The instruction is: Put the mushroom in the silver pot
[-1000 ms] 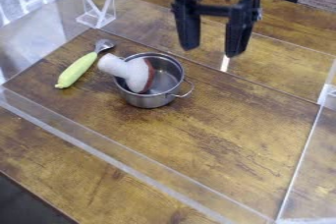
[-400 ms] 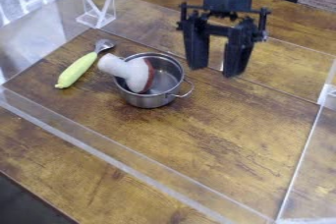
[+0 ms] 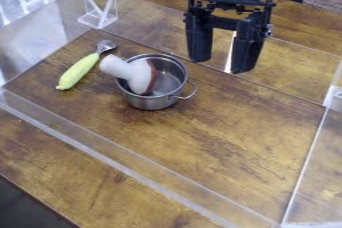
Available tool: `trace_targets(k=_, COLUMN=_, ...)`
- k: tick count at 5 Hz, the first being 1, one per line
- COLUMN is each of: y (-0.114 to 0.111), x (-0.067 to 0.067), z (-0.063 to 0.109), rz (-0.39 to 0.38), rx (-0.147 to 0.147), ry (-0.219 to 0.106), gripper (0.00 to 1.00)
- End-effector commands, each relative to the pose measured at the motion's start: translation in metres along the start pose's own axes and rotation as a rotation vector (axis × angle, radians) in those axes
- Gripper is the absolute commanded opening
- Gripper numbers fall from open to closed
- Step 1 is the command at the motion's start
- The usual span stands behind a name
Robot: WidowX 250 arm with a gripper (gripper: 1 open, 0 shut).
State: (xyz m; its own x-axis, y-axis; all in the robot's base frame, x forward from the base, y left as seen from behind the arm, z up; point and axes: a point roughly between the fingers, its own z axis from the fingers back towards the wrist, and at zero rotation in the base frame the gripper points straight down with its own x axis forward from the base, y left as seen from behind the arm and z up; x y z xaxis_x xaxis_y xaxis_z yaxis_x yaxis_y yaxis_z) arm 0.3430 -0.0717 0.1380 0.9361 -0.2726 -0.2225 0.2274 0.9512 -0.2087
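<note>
The silver pot (image 3: 156, 83) stands left of centre on the wooden table, shiny with a grey inside. The mushroom (image 3: 123, 66) lies tilted across the pot's left rim, its dark reddish-brown cap resting in the pot and its white stalk (image 3: 106, 47) sticking out up and to the left. My gripper (image 3: 223, 60) hangs above the table to the right of and behind the pot, pointing down. It is open, its two black fingers (image 3: 199, 42) wide apart with nothing between them.
A silver spoon with a yellow-green corn-like handle (image 3: 78, 70) lies left of the pot. Clear acrylic walls (image 3: 160, 172) fence the work area at the front and right. A clear stand (image 3: 96, 12) sits at the back left.
The gripper has shifted to the right and a little upward and rolled slightly, staying open. The mushroom and pot have not moved.
</note>
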Motion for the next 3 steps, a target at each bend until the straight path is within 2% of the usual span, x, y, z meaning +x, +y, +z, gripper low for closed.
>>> trace_targets(k=1, y=0.011, x=-0.012, z=0.026, rz=0.04, rx=0.012, ry=-0.095, gripper=1.0)
trace_targets(k=2, y=0.004, x=-0.014, z=0.03, rz=0.052, rx=0.006, ry=-0.117, gripper=1.0)
trace_targets(k=3, y=0.0, x=-0.007, z=0.03, rz=0.052, rx=0.002, ry=-0.123, gripper=1.0)
